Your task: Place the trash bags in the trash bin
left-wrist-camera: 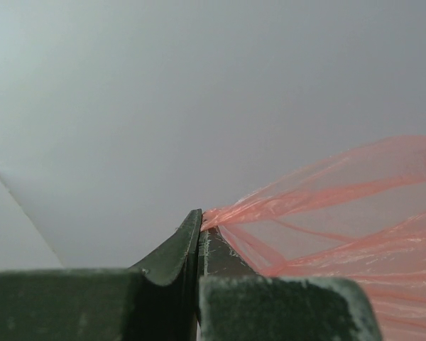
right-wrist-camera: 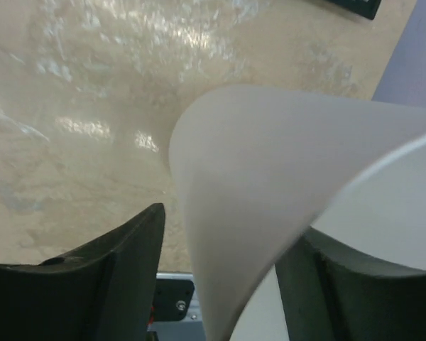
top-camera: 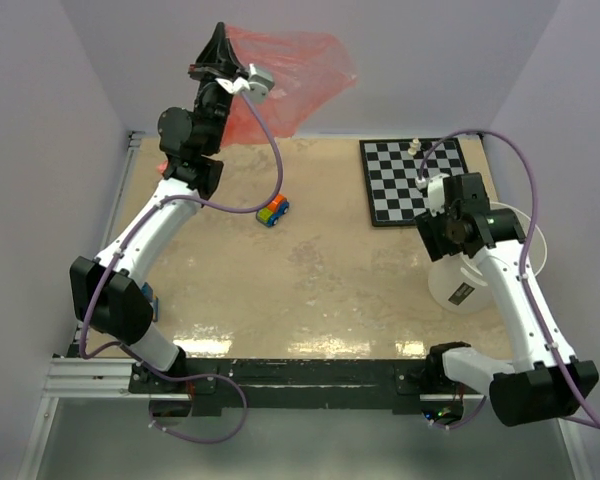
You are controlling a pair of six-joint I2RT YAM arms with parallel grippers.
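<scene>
Straddling the bin (top-camera: 443, 283) beside checkerboard (top-camera: 395, 185), right gripper (right-wrist-camera: 227, 227) seemingly gapes; left gripper (left-wrist-camera: 200, 220) pinches trash bag (top-camera: 305, 75)

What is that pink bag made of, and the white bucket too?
The pink bag looks like thin plastic film: you can see the wall through it, and it wrinkles and shines a little. The white bucket looks like stiff, smooth plastic, since it has an even matte surface and holds its round shape. I can't be certain, though.
</scene>
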